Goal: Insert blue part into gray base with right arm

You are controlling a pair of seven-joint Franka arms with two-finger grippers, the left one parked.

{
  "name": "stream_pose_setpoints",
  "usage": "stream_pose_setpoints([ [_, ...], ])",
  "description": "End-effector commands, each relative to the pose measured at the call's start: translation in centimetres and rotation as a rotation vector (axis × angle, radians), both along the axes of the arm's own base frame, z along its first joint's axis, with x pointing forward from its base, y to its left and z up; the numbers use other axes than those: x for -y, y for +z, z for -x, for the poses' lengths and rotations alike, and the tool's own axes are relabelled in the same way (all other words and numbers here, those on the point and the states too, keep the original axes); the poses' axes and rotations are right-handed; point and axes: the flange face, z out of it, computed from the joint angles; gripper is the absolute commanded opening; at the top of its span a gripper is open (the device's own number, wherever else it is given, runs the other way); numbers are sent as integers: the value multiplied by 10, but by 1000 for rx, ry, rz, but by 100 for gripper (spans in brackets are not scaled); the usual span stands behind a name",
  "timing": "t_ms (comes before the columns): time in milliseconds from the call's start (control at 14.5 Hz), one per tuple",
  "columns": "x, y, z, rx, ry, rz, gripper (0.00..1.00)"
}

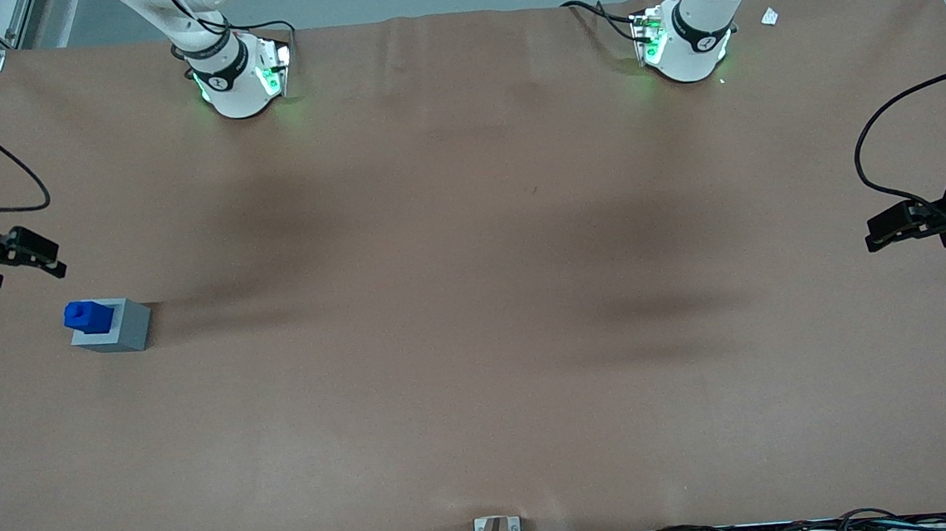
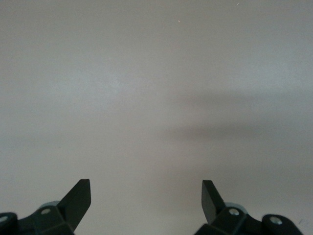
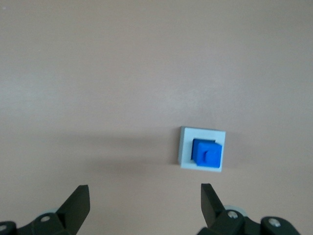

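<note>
the blue part [image 1: 88,316] sits in the recess of the gray base [image 1: 113,326], its stud poking up above the block's top face. from the right wrist view the blue part [image 3: 206,153] fills most of the gray base [image 3: 202,148], leaving a pale rim showing around it, wider on some sides than others; whether it is pressed fully home is hard to judge from here. the pair stands on the brown table cover [image 1: 476,315] toward the working arm's end of the table.

the right arm's gripper [image 1: 31,251] hangs above the cover, a little farther from the front camera than the base and apart from it. in the wrist view the gripper [image 3: 144,200] has its two black fingers [image 3: 78,200] spread wide with only bare cover between them; it holds nothing.

nothing lies between the gripper and the block. a black cable [image 1: 21,176] loops off the right arm near the wrist. a small metal bracket [image 1: 496,530] sits at the table edge nearest the front camera, and a scrap of white paper [image 1: 769,17] lies near the parked arm's base.
</note>
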Motion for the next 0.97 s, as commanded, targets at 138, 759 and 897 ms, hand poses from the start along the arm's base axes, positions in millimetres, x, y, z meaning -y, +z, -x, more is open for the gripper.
stream_pose_setpoints([
  [138, -52, 45, 31, 3, -75, -9, 100],
  [759, -83, 107, 90, -7, -87, -5, 100],
  [897, -94, 107, 91, -19, -97, -7, 100],
])
